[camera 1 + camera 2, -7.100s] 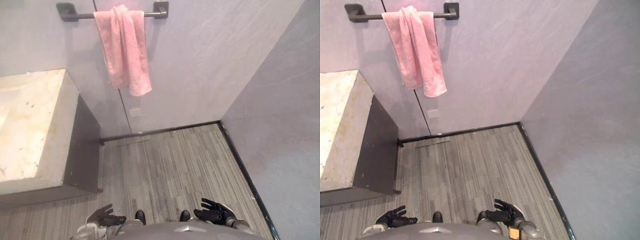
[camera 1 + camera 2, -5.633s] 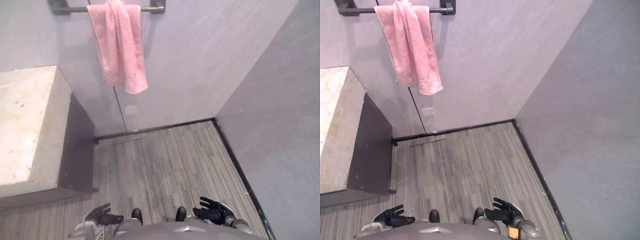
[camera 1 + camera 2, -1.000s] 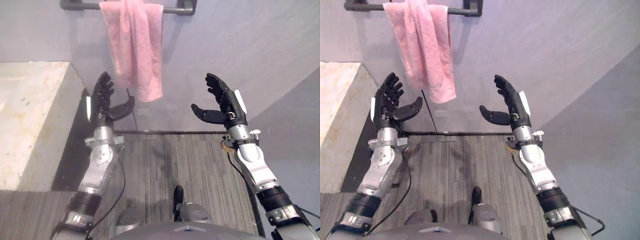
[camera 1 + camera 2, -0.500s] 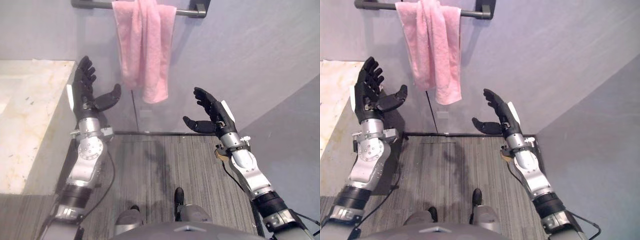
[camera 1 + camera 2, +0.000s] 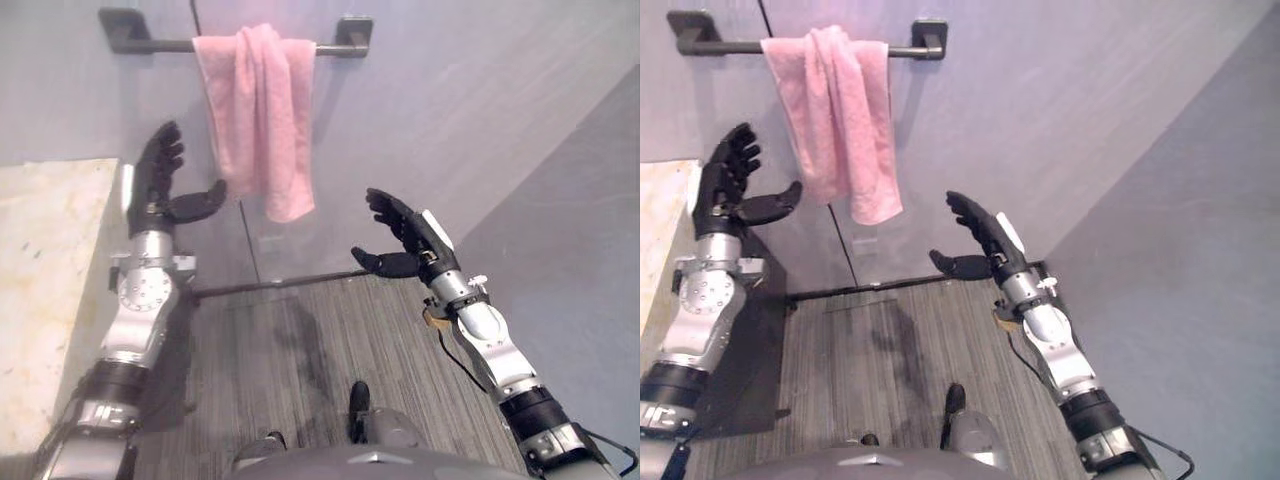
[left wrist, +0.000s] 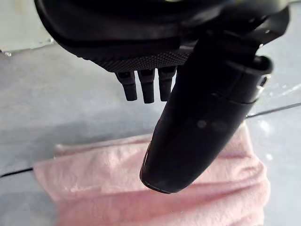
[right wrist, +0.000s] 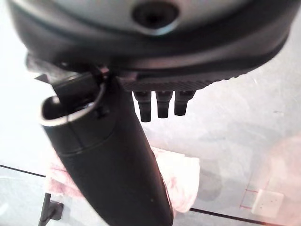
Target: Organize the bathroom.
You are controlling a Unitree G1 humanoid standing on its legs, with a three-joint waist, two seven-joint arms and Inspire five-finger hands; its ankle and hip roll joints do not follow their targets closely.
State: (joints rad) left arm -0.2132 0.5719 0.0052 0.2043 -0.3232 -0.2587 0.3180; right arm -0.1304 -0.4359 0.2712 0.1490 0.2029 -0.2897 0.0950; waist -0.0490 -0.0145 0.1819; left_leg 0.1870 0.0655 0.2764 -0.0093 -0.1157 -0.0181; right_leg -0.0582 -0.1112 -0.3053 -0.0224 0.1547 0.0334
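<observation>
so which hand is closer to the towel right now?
The left hand: raised open just beside the pink towel, level with its hanging part. The right hand is open too, but lower and farther off.

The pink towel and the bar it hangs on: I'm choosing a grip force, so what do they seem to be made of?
The pink towel looks like soft terry cloth: fuzzy, matte, hanging in loose folds. The bar looks like dark matte metal, rigid and straight between two block mounts, though coated plastic can't be ruled out.

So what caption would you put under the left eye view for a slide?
Both open hands, left and right, raised either side of a pink towel draped over a wall bar, touching nothing.
</observation>
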